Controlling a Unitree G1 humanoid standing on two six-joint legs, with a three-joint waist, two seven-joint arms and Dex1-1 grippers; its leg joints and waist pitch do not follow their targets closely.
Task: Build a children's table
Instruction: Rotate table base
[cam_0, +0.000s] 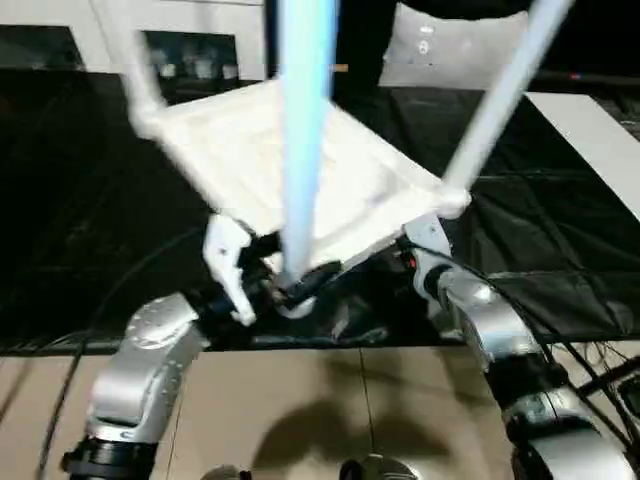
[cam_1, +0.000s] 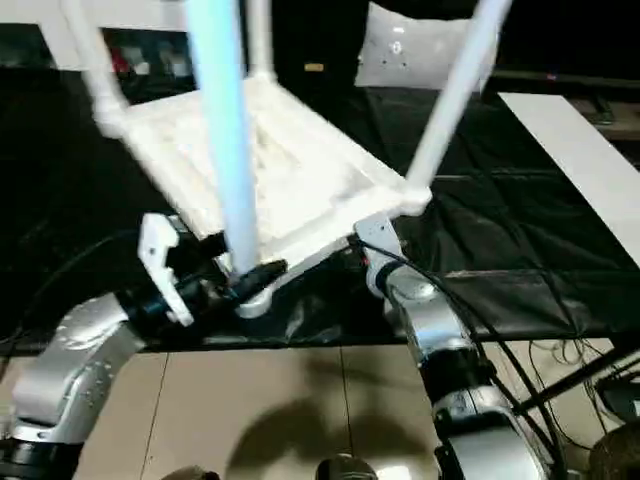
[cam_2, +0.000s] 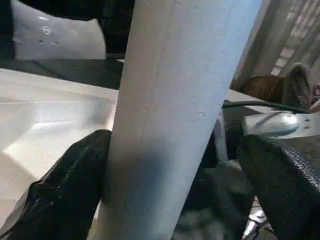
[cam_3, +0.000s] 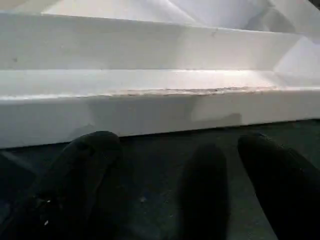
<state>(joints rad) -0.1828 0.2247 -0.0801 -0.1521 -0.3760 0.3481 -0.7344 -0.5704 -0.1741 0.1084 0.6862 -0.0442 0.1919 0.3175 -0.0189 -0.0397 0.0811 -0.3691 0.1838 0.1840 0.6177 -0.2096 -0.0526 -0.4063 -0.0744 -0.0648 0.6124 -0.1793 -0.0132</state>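
So the table top (cam_0: 300, 170) is lying upside down on the black workbench (cam_0: 80, 220), ribbed underside facing up, with legs already standing in the corner sockets.

Going left to right: the left gripper (cam_0: 262, 285) is sitting at the near corner with its fingers (cam_2: 60, 190) spread wide around the base of the near leg (cam_0: 305, 130). In the left wrist view one finger is right against the leg and the other is standing apart from it, so I'm reading that as released, bracketing the leg, not clamping it. The right gripper (cam_0: 425, 240) is resting just beside the right corner, under the right leg (cam_0: 500, 100), fingers (cam_3: 90, 165) also spread wide with nothing between them, pointing at the table top's rim.

My guess is the step in hand is seating or checking that near leg. To do it well, I'd be closing on the leg low down near the socket, pushing straight along its length rather than sideways, and steadying the rim with the other gripper so the top isn't sliding around on the sheet.

Count: one table top, four legs I can make out (far left (cam_0: 135, 70), far middle (cam_1: 260, 40), near, right), two grippers, one workbench.
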